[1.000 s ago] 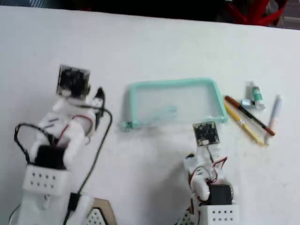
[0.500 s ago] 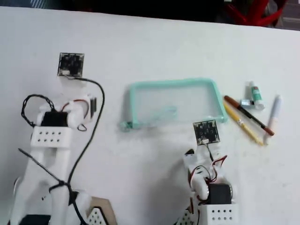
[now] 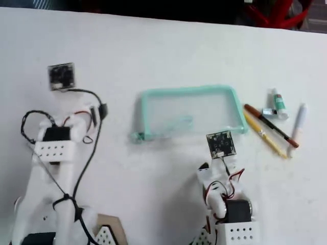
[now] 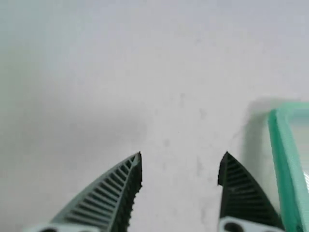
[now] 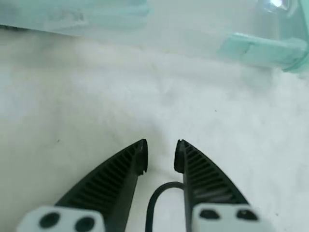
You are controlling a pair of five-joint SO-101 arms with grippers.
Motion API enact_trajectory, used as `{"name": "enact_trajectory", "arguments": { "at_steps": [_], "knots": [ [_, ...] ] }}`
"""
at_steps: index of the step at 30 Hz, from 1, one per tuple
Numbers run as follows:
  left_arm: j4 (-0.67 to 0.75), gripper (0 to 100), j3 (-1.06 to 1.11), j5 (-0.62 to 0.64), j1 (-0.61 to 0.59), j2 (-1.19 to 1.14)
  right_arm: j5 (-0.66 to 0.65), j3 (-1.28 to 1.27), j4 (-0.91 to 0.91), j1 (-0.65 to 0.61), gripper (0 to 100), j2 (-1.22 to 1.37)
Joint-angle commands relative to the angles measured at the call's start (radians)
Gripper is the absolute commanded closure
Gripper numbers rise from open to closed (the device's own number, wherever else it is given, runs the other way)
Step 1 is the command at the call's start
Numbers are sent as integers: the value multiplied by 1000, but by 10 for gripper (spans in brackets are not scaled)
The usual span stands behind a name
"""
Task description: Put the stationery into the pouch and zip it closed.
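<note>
The pouch is clear with a mint-green zip edge and lies flat at mid-table. To its right lies the stationery: a green-and-white tube, a brown pen, a yellow pencil and a white marker. My left gripper hovers open over bare table, with the pouch's green edge just off to one side. The right gripper sits low in front of the pouch's near edge; its fingers stand a narrow gap apart and hold nothing.
The left arm stands at the table's left, the right arm at the front, near the pouch's right end. White tabletop lies between the arms and beyond the pouch. The table's far edge meets a dark background.
The left arm has come down and swung left, away from the pouch. The right arm has shifted only slightly. Pouch and stationery have not moved.
</note>
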State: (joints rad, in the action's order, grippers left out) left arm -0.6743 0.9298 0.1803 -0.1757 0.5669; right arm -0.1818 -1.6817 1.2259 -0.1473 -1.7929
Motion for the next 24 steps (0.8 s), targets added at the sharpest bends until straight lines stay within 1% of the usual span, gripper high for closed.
{"name": "enact_trajectory", "arguments": {
  "at_steps": [1,4,7,9,11,13,14,15,17,18,20,24],
  "knots": [
    [26,740,-6,31,-25,8,0,-9,35,-18,890,-7],
    [29,740,-2,37,-24,2,0,-9,31,-19,890,-12],
    [31,740,0,40,-24,1,-2,20,-111,-8,892,-12],
    [46,740,2,72,-25,1,-2,23,-219,5,889,-12],
    [81,740,32,89,-30,5,-2,23,-309,13,889,-10],
    [135,740,68,81,-30,7,-9,23,-352,8,889,-8],
    [158,740,81,78,-30,7,-41,25,-369,4,889,-10],
    [180,740,91,72,-30,7,-101,26,-395,-7,887,-10],
    [207,740,103,72,-30,7,-272,23,-450,-18,867,-10],
    [216,740,106,72,-28,7,-336,26,-472,-35,854,-8],
    [232,740,107,71,-27,1,-362,38,-481,-96,834,-8],
    [239,740,107,71,-31,1,-365,117,-372,-260,829,-7]
  ]
}}
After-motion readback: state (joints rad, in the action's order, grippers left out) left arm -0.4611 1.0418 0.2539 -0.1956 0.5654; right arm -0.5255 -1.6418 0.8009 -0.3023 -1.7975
